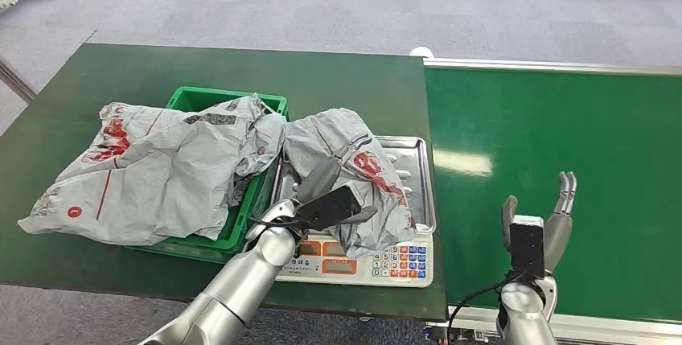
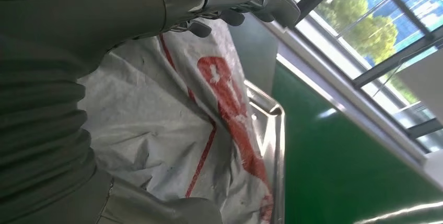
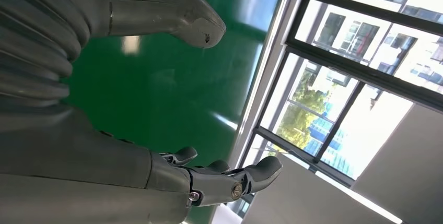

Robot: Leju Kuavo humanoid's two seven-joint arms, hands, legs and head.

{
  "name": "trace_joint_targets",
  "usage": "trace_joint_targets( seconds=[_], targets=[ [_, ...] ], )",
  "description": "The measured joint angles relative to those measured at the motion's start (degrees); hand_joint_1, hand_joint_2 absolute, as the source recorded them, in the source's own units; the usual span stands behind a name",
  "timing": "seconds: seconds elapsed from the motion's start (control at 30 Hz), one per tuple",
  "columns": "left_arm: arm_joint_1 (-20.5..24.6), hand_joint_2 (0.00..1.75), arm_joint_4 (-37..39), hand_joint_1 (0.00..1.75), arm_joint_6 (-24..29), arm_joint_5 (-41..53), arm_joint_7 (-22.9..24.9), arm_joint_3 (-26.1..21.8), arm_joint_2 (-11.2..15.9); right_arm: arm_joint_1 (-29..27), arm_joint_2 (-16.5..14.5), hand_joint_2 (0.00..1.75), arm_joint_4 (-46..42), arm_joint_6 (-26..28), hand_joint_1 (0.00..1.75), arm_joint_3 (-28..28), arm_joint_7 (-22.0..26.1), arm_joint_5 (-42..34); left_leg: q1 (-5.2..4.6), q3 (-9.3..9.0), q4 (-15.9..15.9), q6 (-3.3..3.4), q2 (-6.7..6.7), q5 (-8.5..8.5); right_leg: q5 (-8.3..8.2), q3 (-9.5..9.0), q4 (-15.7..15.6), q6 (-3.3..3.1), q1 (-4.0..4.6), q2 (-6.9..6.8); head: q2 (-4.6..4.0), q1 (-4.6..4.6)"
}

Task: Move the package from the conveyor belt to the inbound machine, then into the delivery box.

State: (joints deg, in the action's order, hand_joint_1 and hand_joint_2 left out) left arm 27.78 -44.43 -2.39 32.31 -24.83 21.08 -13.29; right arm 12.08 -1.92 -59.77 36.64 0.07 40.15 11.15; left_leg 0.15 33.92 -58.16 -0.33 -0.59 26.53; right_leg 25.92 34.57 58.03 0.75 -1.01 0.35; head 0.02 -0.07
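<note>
The head view was bright and evenly lit, with a white glare patch on the conveyor belt [image 1: 555, 160]. Shadows were soft. In both wrist views daylight came through the windows [image 3: 360, 72], overexposed, and the near hand parts looked blurred.

A grey carpeted floor [image 1: 322, 7] is seen beyond a dark green table [image 1: 121, 80]. Large dark-framed windows [image 3: 360, 78] are shown, through which daylight, trees and buildings are visible. A bright glare is reflected on the green surface nearby.
</note>
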Motion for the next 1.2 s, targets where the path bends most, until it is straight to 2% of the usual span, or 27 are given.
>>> trace_joint_targets(
  seconds=[0.23,0.27,0.3,0.37,0.4,0.43,0.73,0.93,1.1,1.2],
  targets=[
    [1.7,1.75,5.5,0.00,-3.0,3.3,4.1,1.0,-0.6,0.1,0.0,1.75,0.9,-0.1,0.00,0.0,0.0,0.0,0.00,0.00,0.0,0.00,-0.01,0.00,0.00,0.00,0.0,0.00,0.00,-0.01,0.00,0.00],
    [1.9,1.75,6.2,0.09,-3.3,3.7,4.4,1.1,-0.7,0.1,0.0,1.75,1.0,-0.1,0.00,0.0,0.0,0.0,0.00,0.00,0.0,0.00,-0.01,0.00,0.00,0.00,0.0,0.00,0.00,-0.01,0.00,0.00],
    [2.1,1.75,6.9,0.45,-3.6,4.0,4.7,1.2,-0.8,0.1,0.0,1.75,1.1,-0.1,0.00,0.0,0.0,0.0,0.00,0.00,0.0,0.00,-0.02,0.00,0.00,0.00,0.0,0.00,0.00,-0.01,0.00,0.01],
    [2.5,1.75,7.9,1.32,-4.0,4.4,5.0,1.4,-1.0,0.0,0.0,1.75,1.2,-0.2,0.00,0.0,0.0,0.0,0.00,0.00,0.0,0.00,-0.02,0.00,0.00,-0.01,0.0,0.00,0.00,-0.01,0.00,0.00],
    [2.7,1.75,8.2,1.67,-4.2,4.5,5.0,1.4,-1.0,0.0,0.0,1.75,1.3,-0.2,0.00,0.0,0.0,0.0,0.00,0.00,0.0,0.00,-0.02,0.00,0.00,-0.02,0.0,0.00,0.00,-0.01,0.00,0.00],
    [2.7,1.75,8.3,1.75,-4.3,4.5,5.0,1.5,-1.0,0.0,0.0,1.75,1.3,-0.3,0.00,0.0,0.0,0.0,0.00,0.00,0.0,0.00,-0.02,0.00,0.00,-0.02,0.0,0.00,0.00,-0.01,0.00,0.00],
    [4.2,1.75,11.2,1.75,-5.9,5.2,5.1,1.7,-1.1,0.0,0.0,1.75,2.0,-0.5,0.00,0.0,0.0,0.2,0.00,-0.03,0.0,0.00,-0.05,0.00,0.00,-0.07,0.0,0.00,0.00,-0.04,0.00,0.01],
    [4.5,1.75,11.6,1.75,-5.0,5.3,3.8,1.7,-1.3,-0.2,0.0,1.75,2.1,-0.6,0.00,-0.1,0.0,0.4,0.00,-0.03,0.0,0.00,-0.06,0.00,0.00,-0.07,0.0,0.00,0.00,-0.04,0.00,0.01],
    [3.8,1.75,10.2,1.75,-3.5,3.7,0.7,1.6,-1.3,-0.6,0.0,1.75,2.1,-0.9,0.00,-0.4,0.0,0.7,0.00,-0.02,0.0,0.00,-0.06,0.00,0.00,-0.06,0.0,0.00,0.00,-0.05,0.00,0.01],
    [2.6,1.75,7.8,1.75,-2.2,1.9,-3.6,1.2,-1.3,-0.7,0.0,1.75,2.1,-1.0,0.00,-0.4,0.0,0.9,0.00,0.00,0.0,0.00,-0.06,0.00,0.00,-0.04,0.0,0.00,0.00,-0.04,0.00,0.01]
  ],
)
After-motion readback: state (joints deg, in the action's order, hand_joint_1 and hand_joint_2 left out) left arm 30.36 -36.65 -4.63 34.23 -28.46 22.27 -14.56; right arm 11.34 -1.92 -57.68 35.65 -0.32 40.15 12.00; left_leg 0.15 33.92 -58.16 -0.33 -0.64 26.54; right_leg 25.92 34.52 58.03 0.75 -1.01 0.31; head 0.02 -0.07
